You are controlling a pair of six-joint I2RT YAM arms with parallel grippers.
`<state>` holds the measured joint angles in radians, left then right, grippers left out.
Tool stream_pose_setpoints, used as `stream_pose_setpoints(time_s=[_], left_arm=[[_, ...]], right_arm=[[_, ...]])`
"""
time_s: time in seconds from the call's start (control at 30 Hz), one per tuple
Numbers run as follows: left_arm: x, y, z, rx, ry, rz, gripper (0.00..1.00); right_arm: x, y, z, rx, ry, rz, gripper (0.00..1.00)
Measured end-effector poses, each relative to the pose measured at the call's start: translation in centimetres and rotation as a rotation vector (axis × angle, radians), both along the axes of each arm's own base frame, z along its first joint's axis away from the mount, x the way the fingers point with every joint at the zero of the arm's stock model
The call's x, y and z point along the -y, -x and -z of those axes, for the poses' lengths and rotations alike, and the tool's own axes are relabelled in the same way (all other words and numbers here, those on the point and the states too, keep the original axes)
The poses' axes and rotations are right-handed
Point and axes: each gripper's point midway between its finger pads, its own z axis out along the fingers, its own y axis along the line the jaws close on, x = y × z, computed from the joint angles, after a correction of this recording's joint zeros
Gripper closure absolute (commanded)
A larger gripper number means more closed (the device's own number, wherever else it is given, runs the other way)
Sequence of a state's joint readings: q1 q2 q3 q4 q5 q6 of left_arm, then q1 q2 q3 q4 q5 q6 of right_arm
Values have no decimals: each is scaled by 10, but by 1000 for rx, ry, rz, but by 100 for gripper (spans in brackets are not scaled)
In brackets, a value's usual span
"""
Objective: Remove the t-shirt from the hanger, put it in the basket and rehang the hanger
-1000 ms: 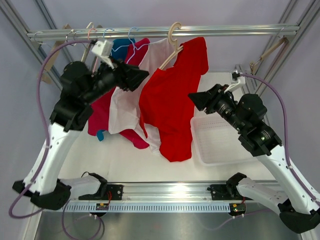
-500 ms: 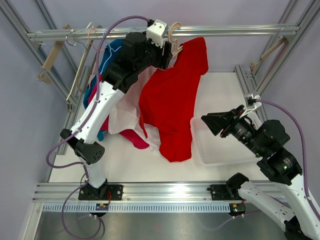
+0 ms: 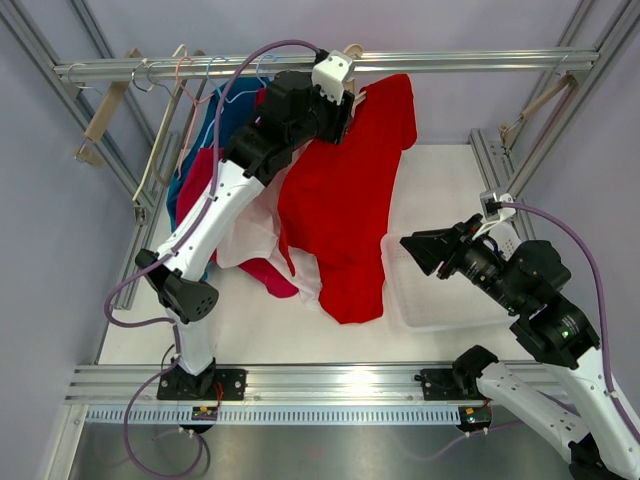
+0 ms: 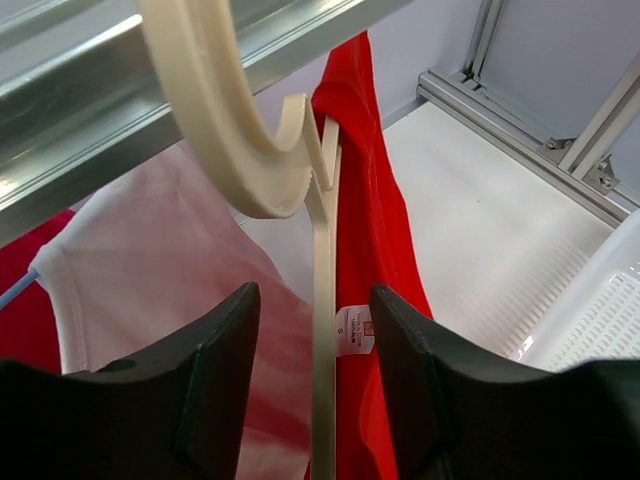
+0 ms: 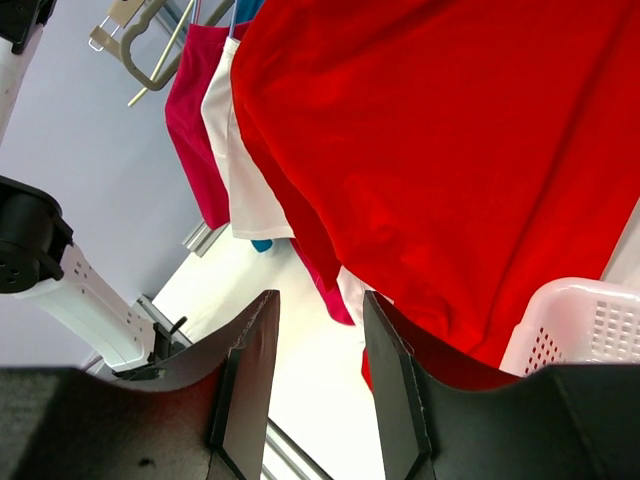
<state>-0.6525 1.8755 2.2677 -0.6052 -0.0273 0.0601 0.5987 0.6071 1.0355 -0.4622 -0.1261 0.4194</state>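
Left gripper [image 4: 316, 335]: jaws spread wide and holding nothing; the neck of the cream hanger [image 4: 323, 250] stands in the gap between them, just under its hook.
Right gripper [image 5: 320, 335]: also spread and empty, low on the right, facing the lower cloth but apart from it.
T-shirt: the red t-shirt [image 3: 340, 200] is on the hanger, which is hooked over the rail [image 3: 450, 62]. Its collar label [image 4: 353, 331] shows beside the hanger neck, and its hem hangs down just beside the white basket [image 3: 440, 295].
Step in hand: judged to be the approach. The left arm is lined up to take the hanger and no cloth is gripped yet, so the task looks barely begun.
Next move: probably closing the left jaws on the hanger neck to steady it, so the right arm can pinch the red cloth and draw it off one shoulder.
Neighbours: a white-and-pink shirt [image 4: 170, 270] hangs just behind the red one, with magenta and teal garments [image 3: 195, 195] further left and bare hangers [image 3: 100, 115] at the rail's end.
In the way: the pale shirt presses against the hanger on the left, so a careless close could catch it too; the hook's grip on the rail may also resist a sideways pull.
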Motion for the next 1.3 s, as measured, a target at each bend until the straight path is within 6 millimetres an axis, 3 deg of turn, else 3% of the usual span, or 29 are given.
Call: stream_pose_setpoints(time_s=[0.17, 0.27, 0.37, 0.63, 0.87, 1.07, 1.3], left_arm=[[3, 2, 0, 2, -3, 1, 66], [2, 1, 0, 6, -10, -10, 79], [4, 3, 0, 13, -16, -17, 99], [11, 12, -3, 31, -36, -57, 100], [18, 22, -11, 38, -11, -51, 100], [6, 40, -42, 60, 80, -53, 100], [-15, 67, -67, 58, 174, -62, 100]], right_arm=[[0, 0, 0, 6, 7, 1, 52], [1, 1, 0, 9, 7, 0, 52], [2, 2, 0, 10, 10, 0, 53], [-9, -1, 10, 1, 57, -53, 40], [-23, -11, 28, -53, 104, -95, 34], [-33, -16, 38, -77, 139, -138, 32], [-51, -24, 24, -51, 131, -185, 25]])
